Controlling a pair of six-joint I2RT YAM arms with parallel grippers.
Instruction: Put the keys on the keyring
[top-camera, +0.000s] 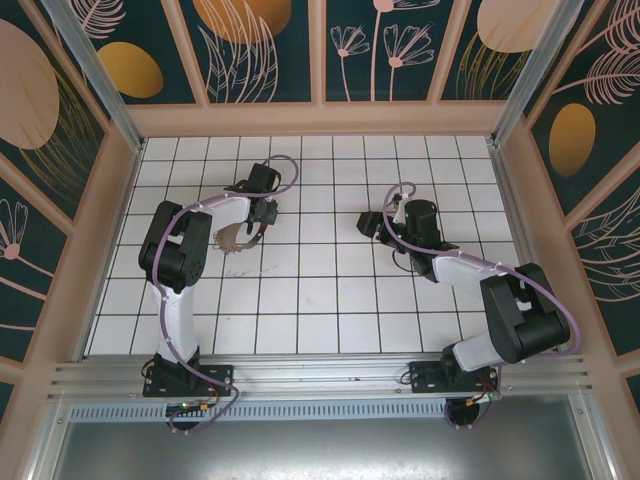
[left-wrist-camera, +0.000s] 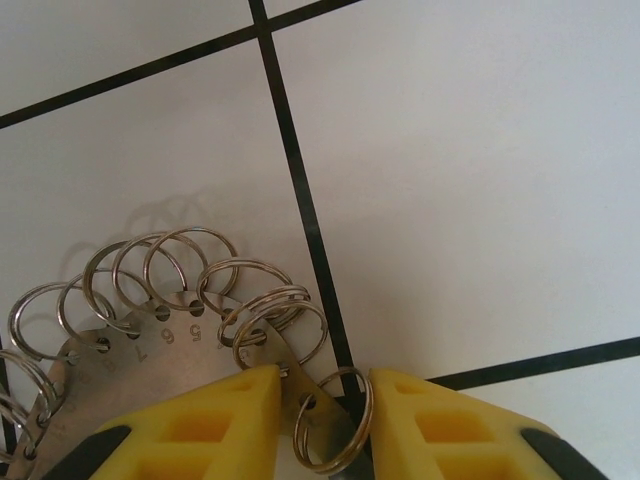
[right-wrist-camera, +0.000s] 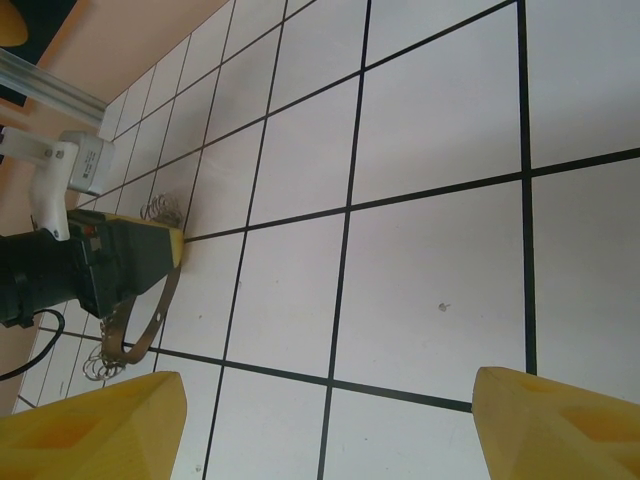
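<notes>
Nearest the overhead lens, the left arm's base (top-camera: 187, 380) and the right arm's base (top-camera: 445, 378) are seen bolted to an aluminium rail (top-camera: 320, 368) at the bottom of the frame. Left of centre, the left gripper (top-camera: 265, 213) is positioned at the keyring (top-camera: 238, 240), which is found just below it in the frame; whether it is touching the tiles cannot be told. Right of centre, the right gripper (top-camera: 372, 224) is set well apart, presumably so that it is free for the threading. White tiles (top-camera: 320, 300) with black grout are boxed in by dark panels (top-camera: 260, 40) painted with leaves and orange discs.

From the left wrist, yellow fingertips (left-wrist-camera: 235, 415) are shown at the bottom edge, partly closed, with the narrow end of the keyring (left-wrist-camera: 150, 345) caught between them. It is judged to be gripped there so that the small split rings (left-wrist-camera: 185, 260) fanned round its numbered plate are left exposed.

From the right wrist, that gripper's fingertips (right-wrist-camera: 110, 420) are spread wide in the lower corners, with nothing but bare tile between them. At mid-left the keyring (right-wrist-camera: 150, 320) is seen tilted beneath the left gripper's yellow finger (right-wrist-camera: 160, 250).
</notes>
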